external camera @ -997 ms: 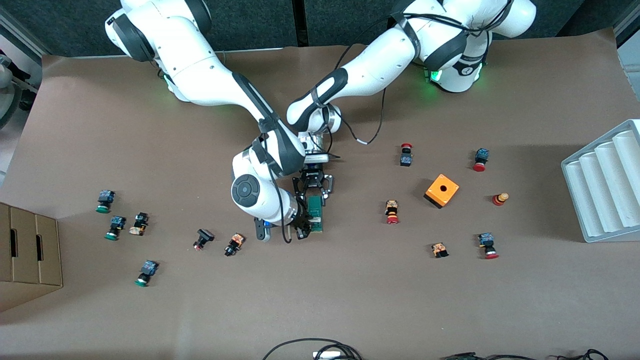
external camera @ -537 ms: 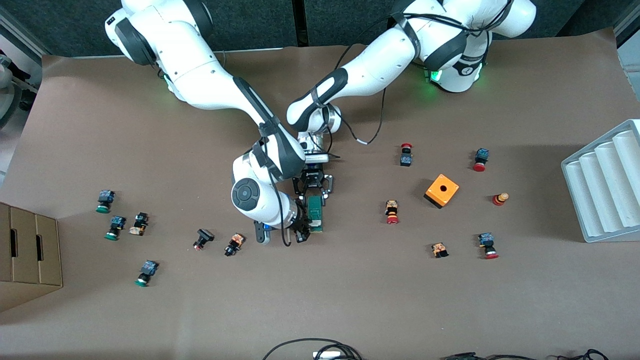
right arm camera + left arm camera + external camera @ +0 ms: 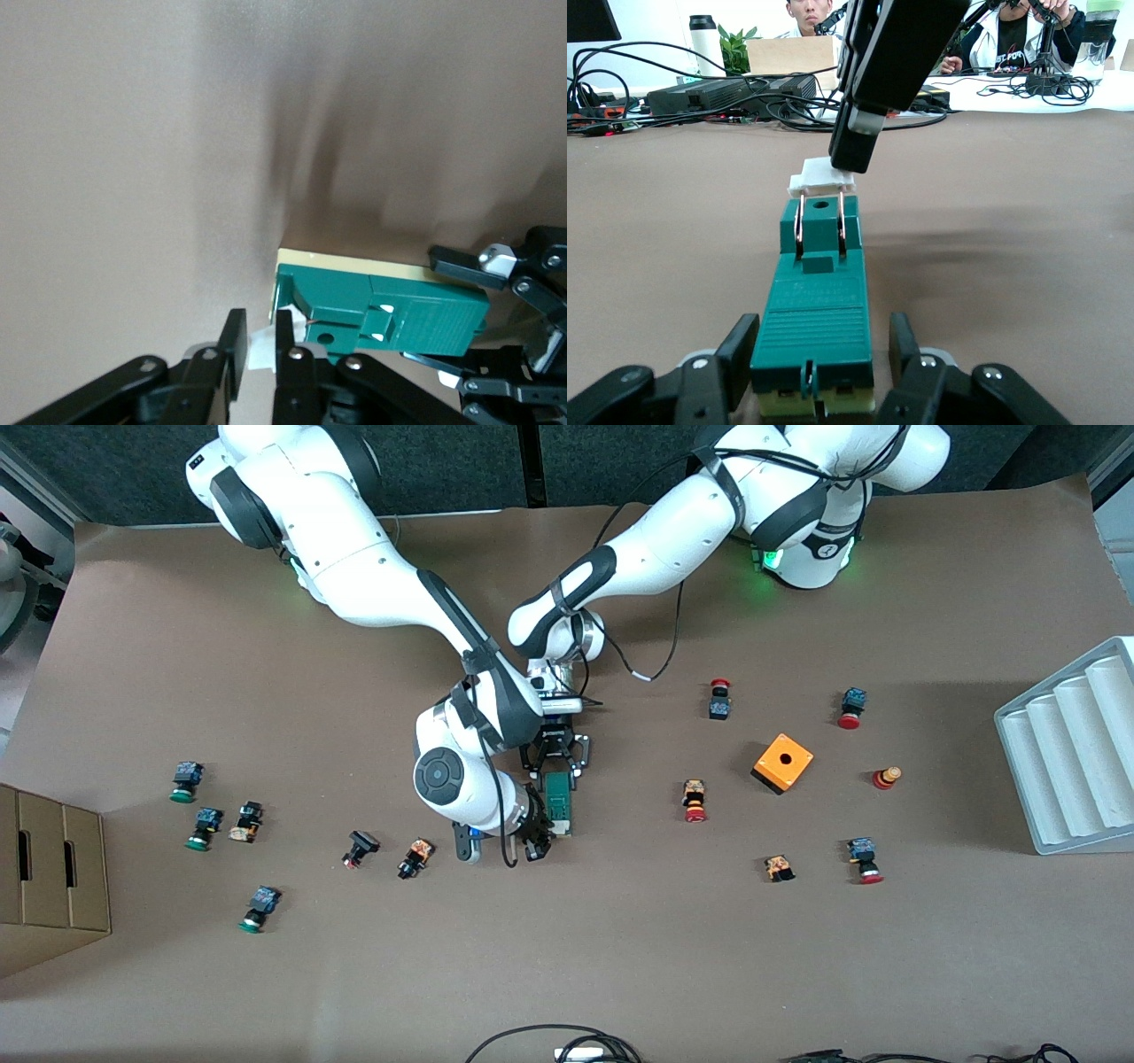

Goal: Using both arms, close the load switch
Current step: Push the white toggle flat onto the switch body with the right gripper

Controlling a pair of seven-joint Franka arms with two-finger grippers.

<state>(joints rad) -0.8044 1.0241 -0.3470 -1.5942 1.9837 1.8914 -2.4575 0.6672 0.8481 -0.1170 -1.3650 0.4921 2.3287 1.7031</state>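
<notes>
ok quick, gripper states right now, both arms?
Left gripper: shut on the load switch, fingers against both its sides.
Right gripper: shut on the switch's white tab.

Small push-buttons (image 3: 695, 800) lie scattered over the brown tabletop (image 3: 620, 957). An orange cube (image 3: 782, 763) sits toward the left arm's end, near a white tray (image 3: 1072, 753) at that edge. A cardboard box (image 3: 49, 877) stands at the right arm's edge.

High front camera facing the robots, both wrist cameras close, sharing load switch (image 3: 558, 804).
</notes>
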